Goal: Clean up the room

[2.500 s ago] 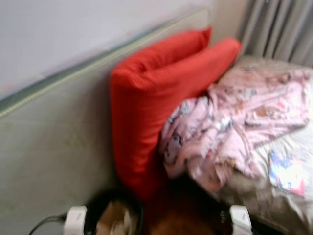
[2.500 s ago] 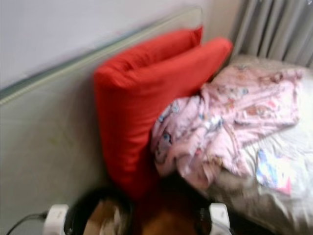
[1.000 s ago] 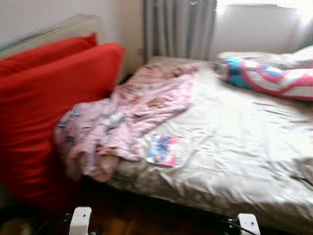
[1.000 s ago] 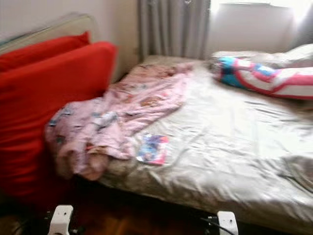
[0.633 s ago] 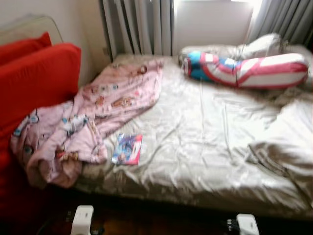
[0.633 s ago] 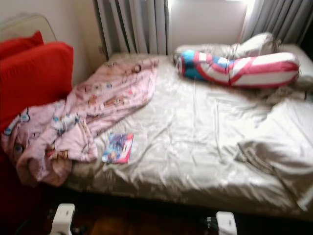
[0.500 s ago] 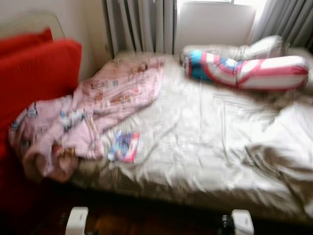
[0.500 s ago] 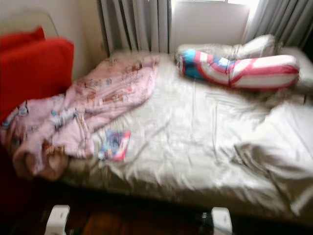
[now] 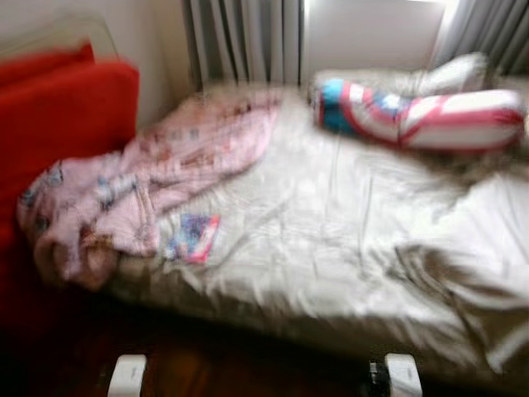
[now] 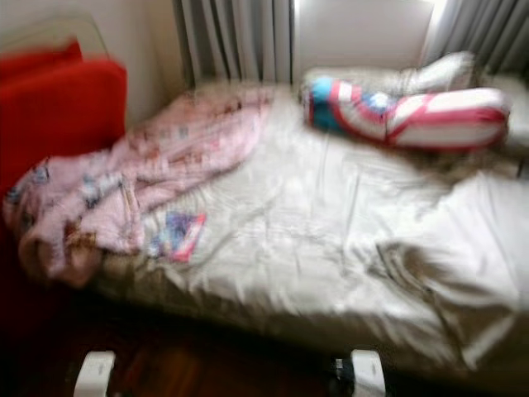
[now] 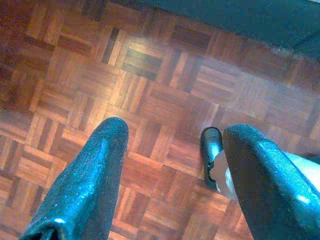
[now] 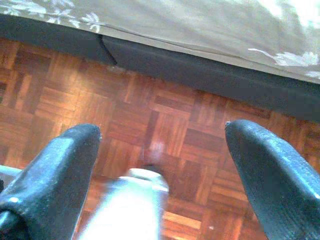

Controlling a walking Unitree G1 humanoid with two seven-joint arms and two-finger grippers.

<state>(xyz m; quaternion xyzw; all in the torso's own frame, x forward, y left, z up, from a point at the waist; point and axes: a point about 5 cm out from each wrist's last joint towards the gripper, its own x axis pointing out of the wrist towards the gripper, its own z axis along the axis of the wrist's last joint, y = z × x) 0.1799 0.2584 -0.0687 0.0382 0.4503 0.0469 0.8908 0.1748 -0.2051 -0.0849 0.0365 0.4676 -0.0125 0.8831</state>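
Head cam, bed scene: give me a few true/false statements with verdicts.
1. A pink blanket is bunched at the bed's left edge. True.
2. The small colourful book lies on the floor. False: it lies on the beige sheet, beside the blanket.
3. The striped bolster pillow lies at the far end of the bed, near the curtains. True.
4. The left gripper is shut on the blanket. False: it hangs open over the parquet floor.
5. The right gripper is open and empty. True.
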